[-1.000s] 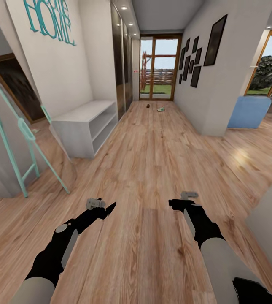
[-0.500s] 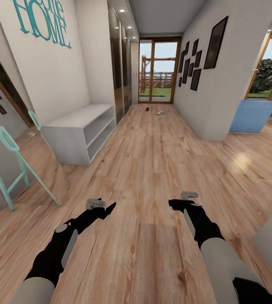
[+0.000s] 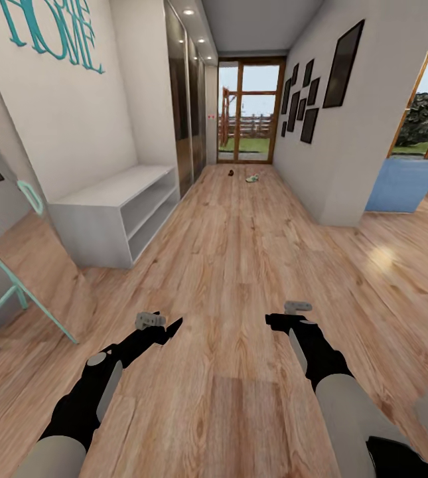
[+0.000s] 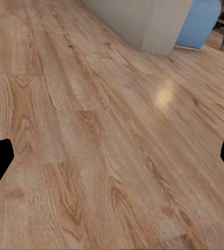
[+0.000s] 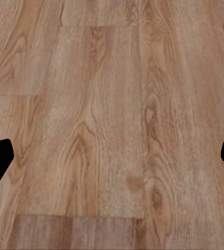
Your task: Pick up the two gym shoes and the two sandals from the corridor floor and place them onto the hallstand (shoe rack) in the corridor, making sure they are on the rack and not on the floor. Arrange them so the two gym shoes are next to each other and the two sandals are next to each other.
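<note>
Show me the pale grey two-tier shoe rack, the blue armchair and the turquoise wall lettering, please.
Pale grey two-tier shoe rack (image 3: 107,192): head view, its flat top.
Blue armchair (image 3: 399,184): head view, its back.
Turquoise wall lettering (image 3: 48,30): head view, the letters' middle.

white walls (image 3: 141,99), glazed door (image 3: 250,109), framed pictures (image 3: 310,99)

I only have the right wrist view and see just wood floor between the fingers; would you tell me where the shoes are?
Observer: The head view shows two small items on the corridor floor far ahead by the glass door: a dark one and a pale one, too small to identify.
Operator: And the hallstand?
Observer: The hallstand stands against the left wall, much nearer than those items.
Operator: Is the left gripper holding anything?
Observer: No; the left gripper is open over bare floor.
</note>
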### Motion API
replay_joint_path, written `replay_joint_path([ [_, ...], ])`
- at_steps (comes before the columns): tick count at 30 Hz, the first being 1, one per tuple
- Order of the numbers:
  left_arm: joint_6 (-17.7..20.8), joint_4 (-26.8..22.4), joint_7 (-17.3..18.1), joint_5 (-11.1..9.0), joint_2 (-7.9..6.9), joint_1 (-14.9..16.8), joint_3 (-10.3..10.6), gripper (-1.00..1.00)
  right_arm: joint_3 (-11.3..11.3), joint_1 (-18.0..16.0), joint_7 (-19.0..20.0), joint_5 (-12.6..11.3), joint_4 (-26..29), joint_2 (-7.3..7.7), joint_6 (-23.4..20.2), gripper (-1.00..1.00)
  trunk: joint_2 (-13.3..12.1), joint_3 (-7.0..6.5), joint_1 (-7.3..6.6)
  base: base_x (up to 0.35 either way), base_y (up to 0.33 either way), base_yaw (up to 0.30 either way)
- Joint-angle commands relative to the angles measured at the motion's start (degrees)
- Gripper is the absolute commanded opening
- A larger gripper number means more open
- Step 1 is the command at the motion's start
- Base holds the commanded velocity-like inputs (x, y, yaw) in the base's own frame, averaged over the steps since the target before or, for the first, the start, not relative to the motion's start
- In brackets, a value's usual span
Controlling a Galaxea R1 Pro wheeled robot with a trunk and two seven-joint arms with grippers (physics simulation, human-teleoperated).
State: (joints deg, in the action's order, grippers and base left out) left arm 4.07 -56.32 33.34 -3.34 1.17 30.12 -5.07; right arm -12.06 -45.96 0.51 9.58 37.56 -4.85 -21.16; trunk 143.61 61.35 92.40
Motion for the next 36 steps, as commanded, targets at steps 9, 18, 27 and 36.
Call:
replay_joint_path([
  [9, 0.45, -0.02, 0.41, -0.35, 0.06, 0.03, -0.21, 1.0, -0.25, -0.03, 0.32, 0.53, 0.07, -0.07, -0.29, 1.0, 0.02, 0.05, 0.02, 0.341, -0.083, 0.0],
  [18, 0.42, -0.03, 0.41, -0.35, 0.06, 0.03, -0.21, 1.0, -0.25, -0.05, 0.36, 0.53, 0.06, -0.07, -0.29, 1.0, 0.02, 0.05, 0.02, 0.344, -0.069, 0.0],
  [27, 0.43, -0.08, 0.41, -0.35, 0.06, 0.03, -0.21, 1.0, -0.25, -0.05, 0.37, 0.53, 0.06, -0.07, -0.25, 1.0, 0.02, 0.05, 0.02, 0.344, -0.014, 0.0],
  [36, 0.46, -0.08, 0.41, -0.35, 0.06, 0.03, -0.21, 1.0, -0.25, -0.01, 0.37, 0.53, 0.06, -0.07, -0.23, 1.0, 0.02, 0.05, 0.02, 0.345, -0.001, 0.0],
])
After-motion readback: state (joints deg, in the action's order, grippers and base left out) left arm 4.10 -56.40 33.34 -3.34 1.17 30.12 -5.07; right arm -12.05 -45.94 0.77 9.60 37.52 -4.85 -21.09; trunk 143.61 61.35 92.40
